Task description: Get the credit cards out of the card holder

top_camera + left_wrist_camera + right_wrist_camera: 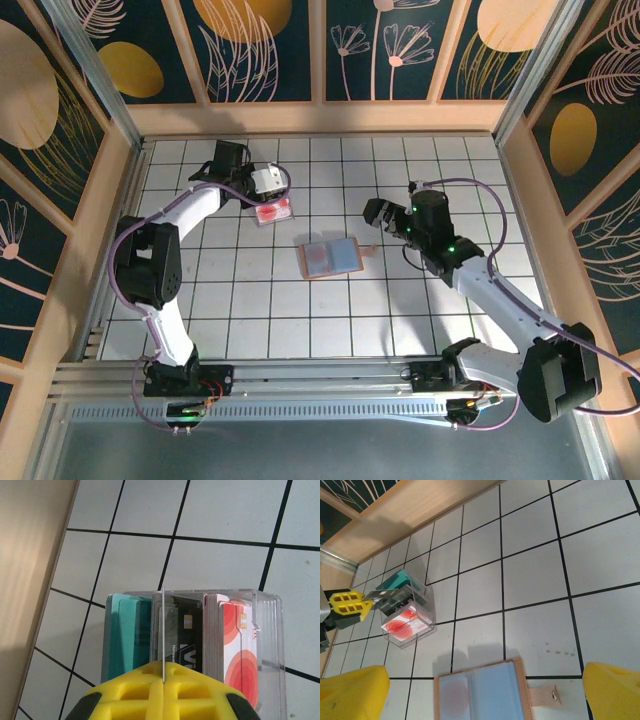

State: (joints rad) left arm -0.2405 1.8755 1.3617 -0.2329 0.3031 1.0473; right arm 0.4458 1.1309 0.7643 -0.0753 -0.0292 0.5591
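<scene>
Left gripper (163,690) pinches thin edge-on credit card (163,625) over clear plastic box (267,625), 10 o'clock of tan card holder (330,257); gripper tilted; right gripper (485,687) agape.

White gridded tabletop (300,320) ringed by wooden-framed dark floral wall panels (265,50).

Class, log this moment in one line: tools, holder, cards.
left tool: shut on card at clear box | right tool: open near card holder | card holder: lying open | credit cards: in box
</scene>
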